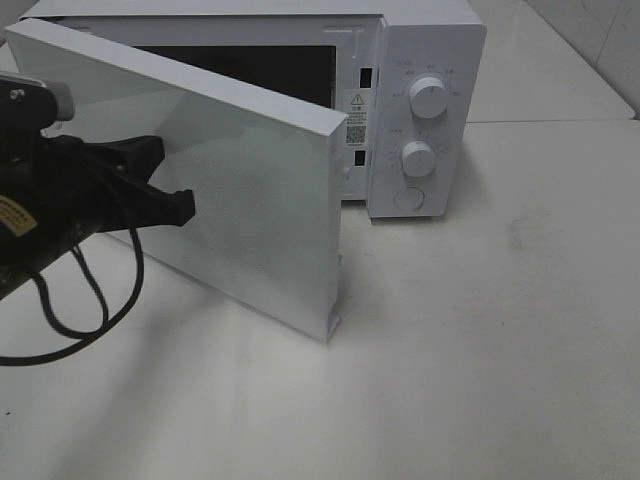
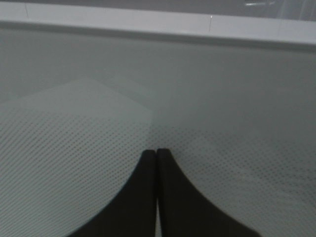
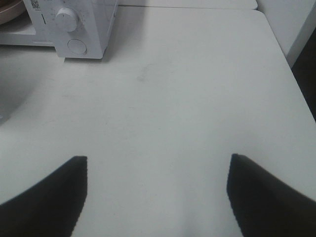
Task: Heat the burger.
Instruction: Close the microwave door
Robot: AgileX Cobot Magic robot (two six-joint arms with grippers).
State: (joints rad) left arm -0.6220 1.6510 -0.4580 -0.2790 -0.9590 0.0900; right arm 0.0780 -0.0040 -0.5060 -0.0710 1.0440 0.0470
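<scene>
Burger unseen. Left gripper (image 1: pixel 183 205), shut, empty, near microwave door (image 1: pixel 250 190); may skid off smooth face, leaving it unlatched. Right gripper (image 3: pixel 158 159) wide, empty.

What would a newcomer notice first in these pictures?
The white microwave stands at the back of the table, its door swung half open toward the camera. The left tool, shut, points at the door's outer face; the right tool hangs open over the table.

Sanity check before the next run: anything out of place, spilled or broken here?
Nothing spilled or damaged. The microwave door stands half open, and there is only a faint smudge on the table. The burger is not in view.
</scene>
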